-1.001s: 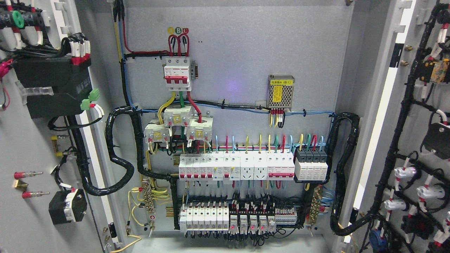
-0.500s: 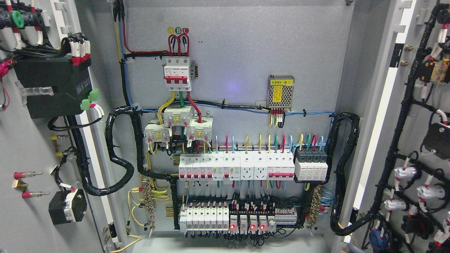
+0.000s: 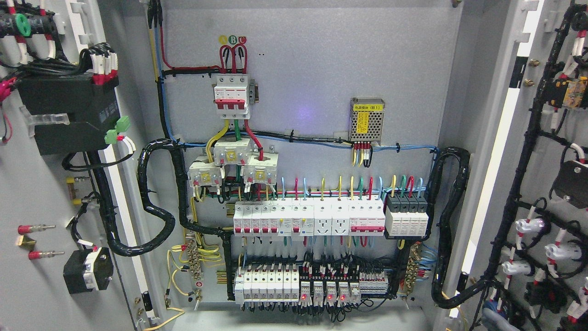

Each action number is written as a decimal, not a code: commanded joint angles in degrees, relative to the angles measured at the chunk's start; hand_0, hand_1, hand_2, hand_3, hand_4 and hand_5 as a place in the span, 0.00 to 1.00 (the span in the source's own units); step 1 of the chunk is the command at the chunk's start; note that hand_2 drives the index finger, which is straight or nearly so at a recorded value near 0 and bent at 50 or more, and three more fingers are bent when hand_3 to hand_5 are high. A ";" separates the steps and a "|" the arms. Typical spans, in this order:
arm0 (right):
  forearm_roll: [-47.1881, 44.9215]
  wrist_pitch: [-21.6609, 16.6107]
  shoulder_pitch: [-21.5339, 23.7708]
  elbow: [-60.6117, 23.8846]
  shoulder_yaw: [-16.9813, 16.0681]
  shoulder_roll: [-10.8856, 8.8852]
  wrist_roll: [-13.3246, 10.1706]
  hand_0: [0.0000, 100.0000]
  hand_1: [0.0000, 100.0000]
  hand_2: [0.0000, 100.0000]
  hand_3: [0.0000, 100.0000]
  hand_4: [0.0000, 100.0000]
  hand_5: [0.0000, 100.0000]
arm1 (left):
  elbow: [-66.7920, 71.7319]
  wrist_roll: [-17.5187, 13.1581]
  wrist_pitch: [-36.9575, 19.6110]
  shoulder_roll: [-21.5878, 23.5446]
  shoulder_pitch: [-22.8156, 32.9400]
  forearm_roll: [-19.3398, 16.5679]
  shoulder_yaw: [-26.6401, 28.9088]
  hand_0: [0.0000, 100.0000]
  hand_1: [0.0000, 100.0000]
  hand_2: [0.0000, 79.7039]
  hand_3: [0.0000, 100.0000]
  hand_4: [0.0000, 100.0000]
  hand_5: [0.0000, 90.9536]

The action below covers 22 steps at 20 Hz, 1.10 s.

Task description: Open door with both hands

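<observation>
Grey steel cabinet doors: left leaf (image 3: 41,184) and right leaf (image 3: 551,151) stood swung wide, live wiring panel (image 3: 308,220) exposed | hands: one partly in view at lower right, grip unknowable | risk: snagging black door harness (image 3: 151,216) on any further pull

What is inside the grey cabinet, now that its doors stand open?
On the back panel: a red-and-white main breaker, a perforated power supply, two rows of white breakers and black cable bundles. Whatever lies behind the panel is covered.
</observation>
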 commanded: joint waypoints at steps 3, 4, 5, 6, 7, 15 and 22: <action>-1.63 0.34 -0.24 0.36 -2.87 -1.69 0.01 0.00 0.00 0.00 0.00 0.00 0.00 | -2.57 0.06 -2.56 -1.22 -2.26 -0.07 -0.46 0.00 0.00 0.00 0.00 0.00 0.00; -2.16 0.34 -0.24 0.54 -2.96 -1.69 0.01 0.00 0.00 0.00 0.00 0.00 0.00 | -2.83 0.06 -3.17 -1.22 -2.52 -0.07 -0.46 0.00 0.00 0.00 0.00 0.00 0.00; -3.29 0.34 -0.42 0.63 -3.05 -1.77 0.01 0.00 0.00 0.00 0.00 0.00 0.00 | -2.83 0.06 -3.53 -1.31 -2.96 -0.07 -0.37 0.00 0.00 0.00 0.00 0.00 0.00; -4.61 0.43 -0.51 0.97 -3.22 -1.78 0.01 0.00 0.00 0.00 0.00 0.00 0.00 | -2.83 0.06 -3.53 -1.31 -3.40 -0.07 -0.29 0.00 0.00 0.00 0.00 0.00 0.00; -5.67 0.43 -0.60 1.33 -3.22 -1.95 0.01 0.00 0.00 0.00 0.00 0.00 0.00 | -2.92 0.15 -3.53 -1.31 -4.10 -0.07 -0.20 0.00 0.00 0.00 0.00 0.00 0.00; -10.15 0.43 -0.51 1.85 -4.01 -3.18 0.01 0.00 0.00 0.00 0.00 0.00 0.00 | -2.75 0.33 -3.53 -1.75 -8.33 0.10 2.70 0.00 0.00 0.00 0.00 0.00 0.00; -10.60 0.34 0.11 1.86 -4.01 -5.82 0.10 0.00 0.00 0.00 0.00 0.00 0.00 | -2.66 0.33 -3.62 -0.96 -8.06 1.06 8.06 0.00 0.00 0.00 0.00 0.00 0.00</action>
